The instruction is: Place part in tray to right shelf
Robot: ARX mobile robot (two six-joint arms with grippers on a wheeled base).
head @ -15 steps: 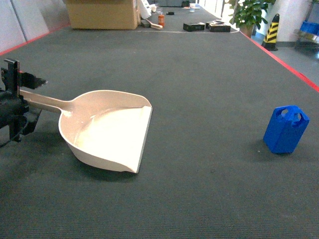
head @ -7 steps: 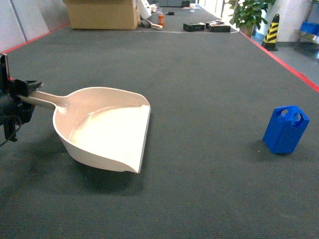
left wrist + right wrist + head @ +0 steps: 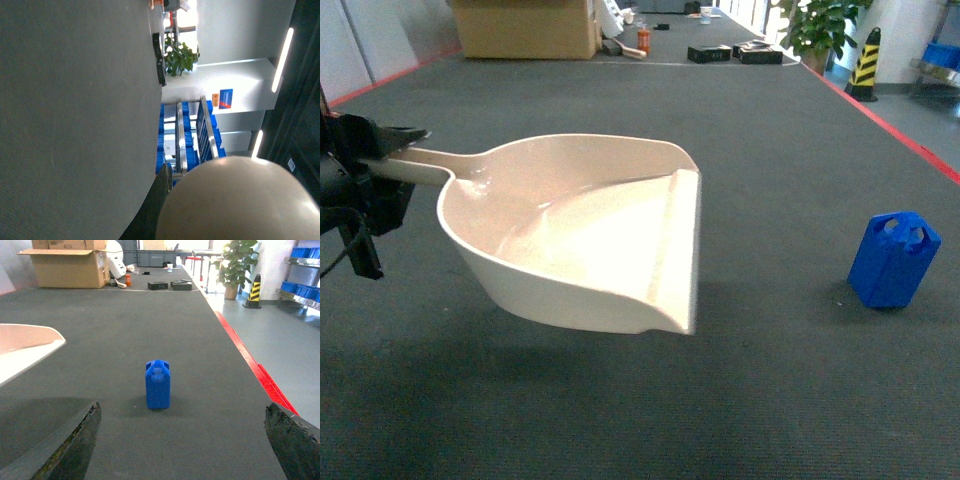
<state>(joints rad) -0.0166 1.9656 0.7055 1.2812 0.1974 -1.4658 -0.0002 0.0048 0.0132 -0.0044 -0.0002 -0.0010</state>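
Dark mat (image 3: 740,140), left gripper (image 3: 382,150) clamping raised tray (image 3: 590,230), right jaws wide, part (image 3: 893,259) apart.

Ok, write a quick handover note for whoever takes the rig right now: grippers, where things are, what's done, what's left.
Left gripper: shut on the tray handle, tray held above the dark mat.
Right gripper: open, empty, aimed at the part.
Part: upright on the mat, right of the tray, untouched.
Done: tray picked up.
Left: put part in tray, then carry it to the right shelf, seen in the left wrist view.
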